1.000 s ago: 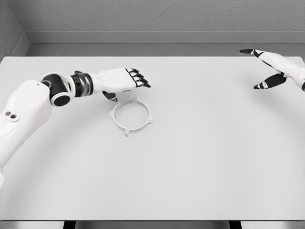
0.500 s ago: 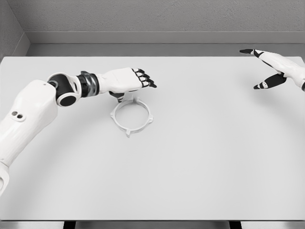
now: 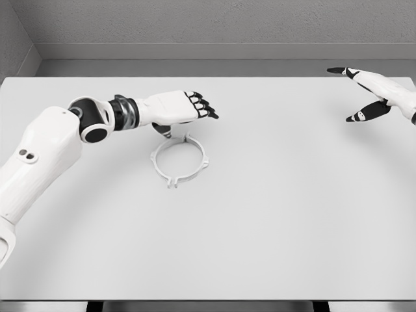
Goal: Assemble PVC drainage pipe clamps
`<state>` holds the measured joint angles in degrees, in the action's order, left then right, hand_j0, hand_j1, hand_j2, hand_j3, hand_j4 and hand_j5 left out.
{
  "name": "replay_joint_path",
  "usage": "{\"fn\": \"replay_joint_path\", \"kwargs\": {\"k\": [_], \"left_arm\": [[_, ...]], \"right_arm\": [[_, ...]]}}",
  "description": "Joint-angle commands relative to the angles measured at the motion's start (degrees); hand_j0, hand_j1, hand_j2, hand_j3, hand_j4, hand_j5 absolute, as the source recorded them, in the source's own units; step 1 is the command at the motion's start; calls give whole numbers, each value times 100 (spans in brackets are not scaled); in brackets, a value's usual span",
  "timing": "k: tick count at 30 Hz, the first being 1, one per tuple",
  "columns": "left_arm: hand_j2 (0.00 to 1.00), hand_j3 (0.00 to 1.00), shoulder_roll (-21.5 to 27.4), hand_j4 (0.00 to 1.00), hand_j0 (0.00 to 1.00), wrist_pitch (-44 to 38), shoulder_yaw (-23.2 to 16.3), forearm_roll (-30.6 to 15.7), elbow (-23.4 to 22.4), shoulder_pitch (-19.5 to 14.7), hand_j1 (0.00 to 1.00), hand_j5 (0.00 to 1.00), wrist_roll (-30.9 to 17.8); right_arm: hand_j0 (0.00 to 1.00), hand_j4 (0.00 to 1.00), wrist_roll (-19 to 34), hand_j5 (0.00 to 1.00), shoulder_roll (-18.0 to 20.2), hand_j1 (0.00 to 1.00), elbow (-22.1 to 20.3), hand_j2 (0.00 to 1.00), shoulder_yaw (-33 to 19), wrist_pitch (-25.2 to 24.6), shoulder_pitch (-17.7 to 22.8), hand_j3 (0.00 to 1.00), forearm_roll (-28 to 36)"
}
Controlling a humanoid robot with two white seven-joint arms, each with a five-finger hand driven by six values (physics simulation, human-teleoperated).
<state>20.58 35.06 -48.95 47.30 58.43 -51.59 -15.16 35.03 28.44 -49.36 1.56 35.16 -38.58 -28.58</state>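
Observation:
A white ring-shaped pipe clamp (image 3: 179,160) with small tabs lies flat on the white table (image 3: 273,195), left of the middle. My left hand (image 3: 188,110) hovers over the ring's far edge, palm down, with its dark-tipped fingers (image 3: 205,107) stretched toward the right and its thumb hanging toward the ring's rim. The fingers are extended and hold nothing. My right hand (image 3: 361,91) is at the far right edge of the table, open with fingers spread, well away from the clamp.
A grey wall (image 3: 208,26) runs along the back of the table. The table's front edge (image 3: 208,300) crosses the bottom of the view.
My left hand has slid to the right and slightly farther back over the ring's far rim. The clamp has shifted slightly and the right hand has stayed put.

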Motion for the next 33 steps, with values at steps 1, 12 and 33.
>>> {"fn": "replay_joint_path", "kwargs": {"k": [1, 12, 33], "left_arm": [[100, 100, 25, 100, 100, -6, 26, -19, -15, -9, 100, 100, -5], [100, 100, 1123, 100, 100, -6, 571, -80, 98, -229, 100, 100, -31], [100, 100, 2890, 100, 100, -6, 1881, -3964, 2832, 1134, 100, 100, -1683]], "right_arm": [[100, 100, -3, 100, 4, 100, -4, 100, -6, -16, 0, 100, 45], [100, 100, -3, 100, 4, 100, -21, 100, 310, -16, 44, 100, 1], [100, 100, -3, 100, -2422, 100, -1006, 100, 1259, -16, 536, 100, 485]]}}
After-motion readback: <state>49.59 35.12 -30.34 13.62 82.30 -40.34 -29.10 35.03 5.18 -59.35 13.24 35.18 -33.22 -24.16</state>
